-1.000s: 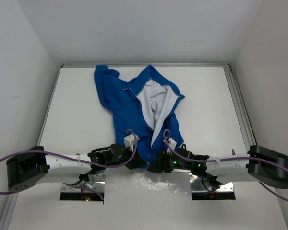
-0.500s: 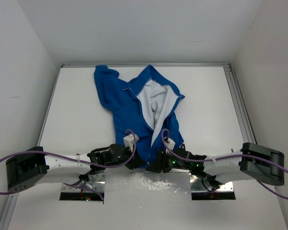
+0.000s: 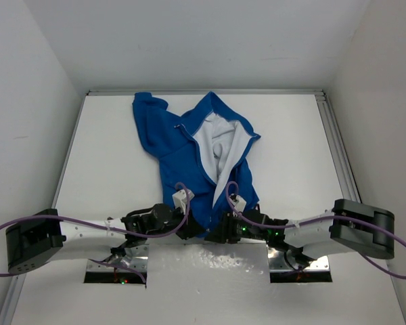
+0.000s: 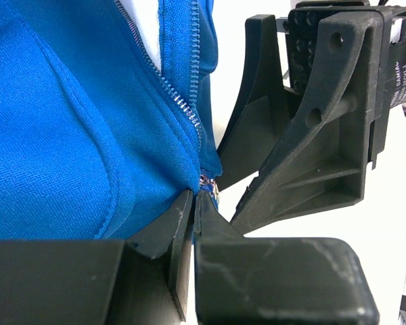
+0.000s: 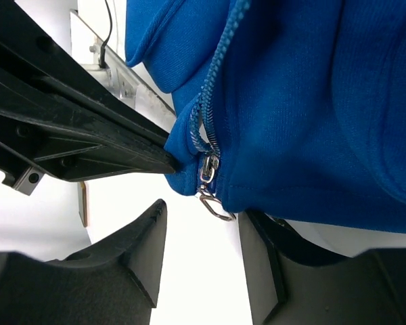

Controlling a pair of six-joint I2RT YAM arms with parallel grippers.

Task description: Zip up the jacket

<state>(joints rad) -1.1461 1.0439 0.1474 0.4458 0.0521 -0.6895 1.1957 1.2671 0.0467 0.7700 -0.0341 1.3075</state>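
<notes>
softly napped blue fleece jacket [image 3: 179, 169], toothed silver zipper [image 5: 208, 168].

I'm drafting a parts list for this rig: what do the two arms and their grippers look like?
The left arm and right arm each have white links between boxy black joints, with a purple cable looping alongside. The left gripper and right gripper are matte black plastic, tapering like wedges. The right gripper's body shows triangular ribs, round holes and white lettering.

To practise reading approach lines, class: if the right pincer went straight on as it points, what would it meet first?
Probably the zipper slider at the hem of the jacket, just ahead of the open right pincer; depth is unclear.
</notes>
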